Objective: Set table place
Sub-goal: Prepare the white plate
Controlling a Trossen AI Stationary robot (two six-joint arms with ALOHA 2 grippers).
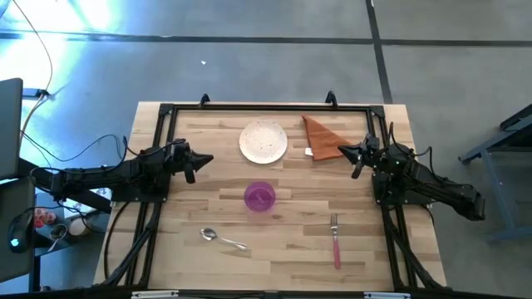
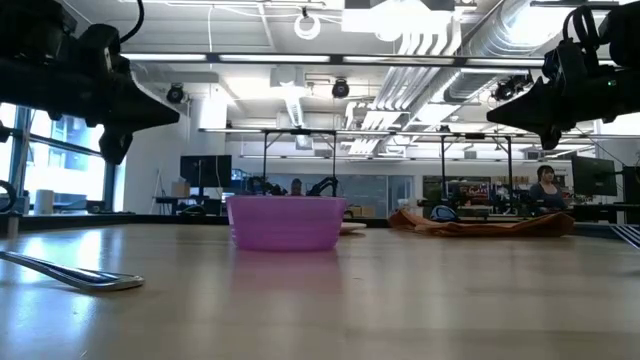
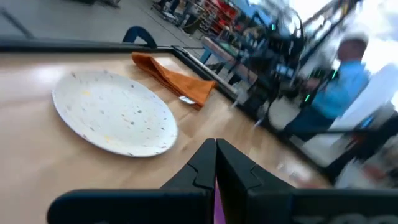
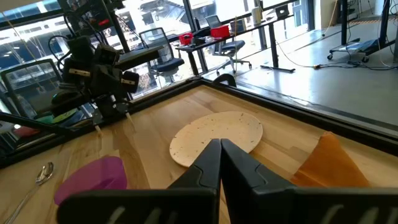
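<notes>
A round white speckled plate (image 1: 263,140) lies at the table's far middle, and a rust-orange triangular napkin (image 1: 322,138) lies to its right. A purple bowl (image 1: 259,197) stands upright at the table's middle. A silver spoon (image 1: 221,239) lies near the front left and a pink-handled fork (image 1: 336,242) near the front right. My left gripper (image 1: 208,159) is shut and empty above the table's left side. My right gripper (image 1: 347,151) is shut and empty above the napkin's right corner. The plate (image 3: 115,118) and napkin (image 3: 177,79) also show in the left wrist view.
The light wooden table (image 1: 191,199) is edged by a black metal frame (image 1: 162,112). Bare wood lies between the bowl and the near edge. In the low view a person (image 2: 546,183) sits in the room far behind the table.
</notes>
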